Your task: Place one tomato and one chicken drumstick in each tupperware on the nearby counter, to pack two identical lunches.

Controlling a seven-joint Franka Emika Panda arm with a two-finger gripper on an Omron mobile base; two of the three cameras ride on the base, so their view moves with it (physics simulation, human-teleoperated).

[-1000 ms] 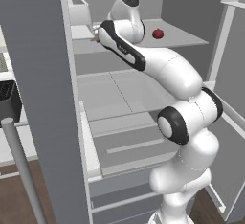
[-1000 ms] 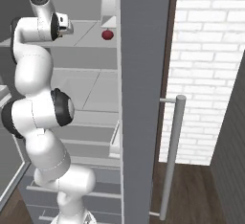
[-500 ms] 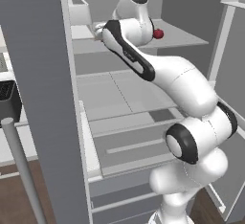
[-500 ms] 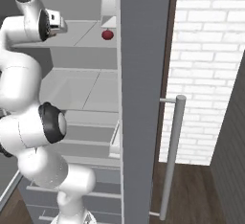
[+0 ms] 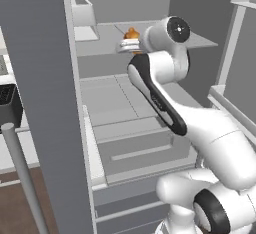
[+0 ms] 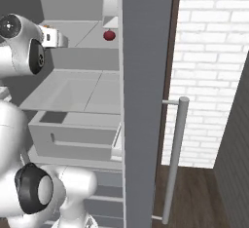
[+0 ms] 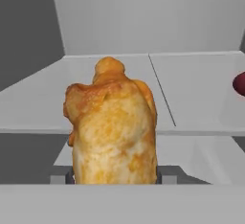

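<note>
- At the fridge's top shelf [image 5: 105,40]: now pulling back from where reaching a second ago.
- Jaws [image 7: 115,179] gripping narrowly the chicken drumstick [image 7: 112,132], lifting it off.
- Leaving the tomato [image 6: 110,35] waiting on the shelf.
- Carrying towards a tupperware looking next.

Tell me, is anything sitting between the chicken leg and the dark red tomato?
No. In the hand view, only bare grey shelf lies between the chicken drumstick, held in the gripper, and the tomato at the right edge.
</note>
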